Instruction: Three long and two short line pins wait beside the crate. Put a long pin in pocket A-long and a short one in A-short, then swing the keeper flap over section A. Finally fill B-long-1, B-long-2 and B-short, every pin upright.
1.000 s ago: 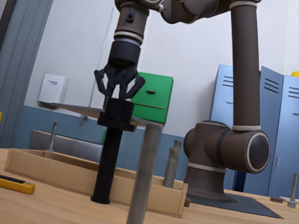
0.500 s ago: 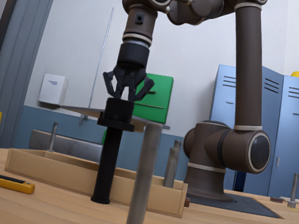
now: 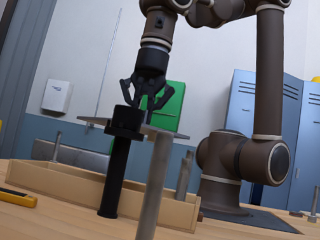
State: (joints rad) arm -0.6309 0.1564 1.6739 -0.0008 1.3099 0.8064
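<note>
My gripper (image 3: 146, 112) hangs over the crate (image 3: 101, 190), just behind the black hinge post (image 3: 119, 161). The keeper flap (image 3: 133, 126), a thin grey plate lying level on top of the post, is clamped in its closed fingers. A pin (image 3: 183, 175) stands upright in the crate's right end. Another pin (image 3: 56, 146) stands upright at the crate's far left. A long grey pin (image 3: 154, 186) stands on the table close to the camera and hides part of the crate. One more pin (image 3: 313, 204) stands on the table at far right.
The arm's base (image 3: 235, 174) sits on a dark plate right of the crate. Blue lockers (image 3: 285, 136) and a green cabinet (image 3: 165, 110) stand behind. A yellow tool (image 3: 17, 196) lies on the table at left.
</note>
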